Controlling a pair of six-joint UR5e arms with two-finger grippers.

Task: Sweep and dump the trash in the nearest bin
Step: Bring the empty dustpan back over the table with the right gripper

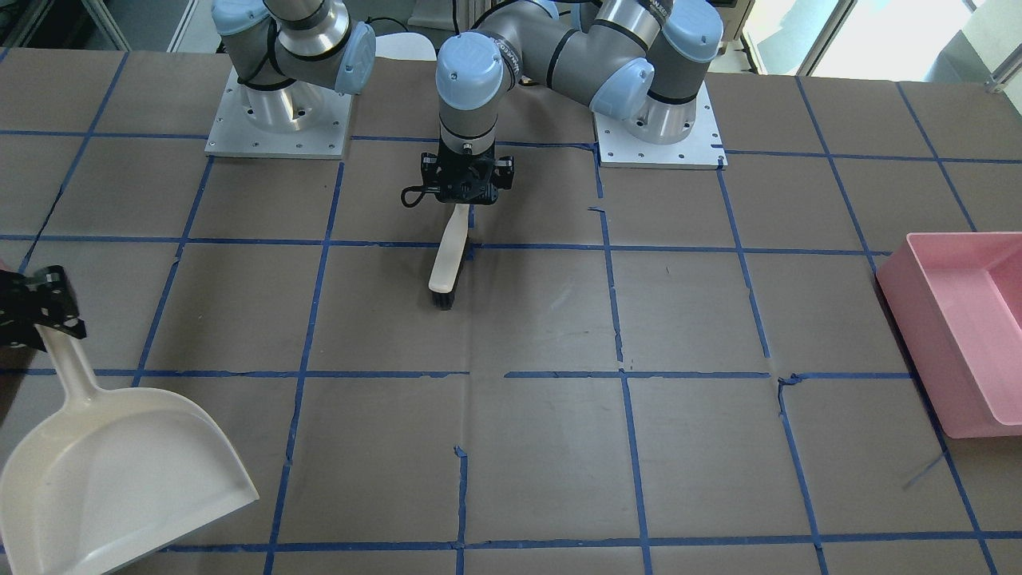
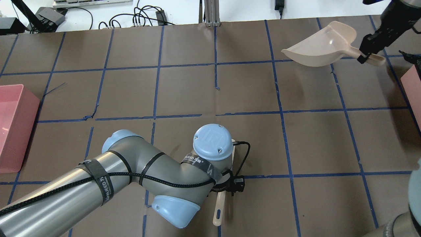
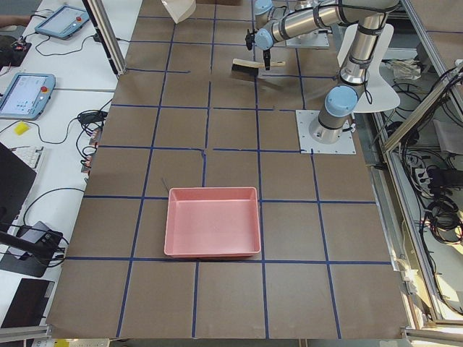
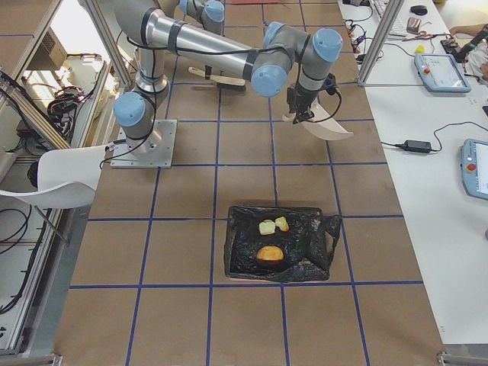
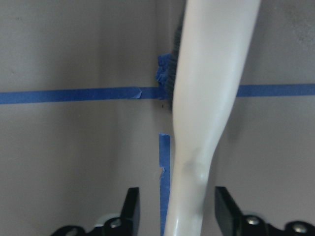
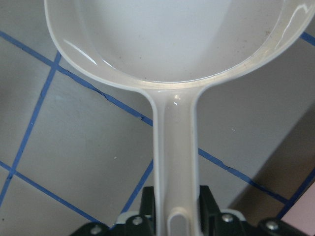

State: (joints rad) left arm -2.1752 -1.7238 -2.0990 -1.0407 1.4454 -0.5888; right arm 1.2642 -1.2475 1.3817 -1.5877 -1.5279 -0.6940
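The trash lies in a black-lined bin (image 4: 278,244): two pale yellow-green chunks (image 4: 267,226) and an orange-brown oval (image 4: 268,254). My right gripper (image 6: 176,206) is shut on the handle of a cream dustpan (image 6: 172,39) and holds it above the table; the pan (image 1: 112,471) is empty. It also shows in the overhead view (image 2: 320,44). My left gripper (image 5: 174,206) is open, its fingers on either side of the handle of a cream brush (image 5: 211,98). The brush (image 1: 445,259) lies on the table near the robot's bases.
A pink bin (image 1: 958,335) stands at the table's end on my left; it also shows in the overhead view (image 2: 13,128). Blue tape lines grid the brown table (image 1: 543,447). The arm bases (image 1: 279,120) stand at the robot's side.
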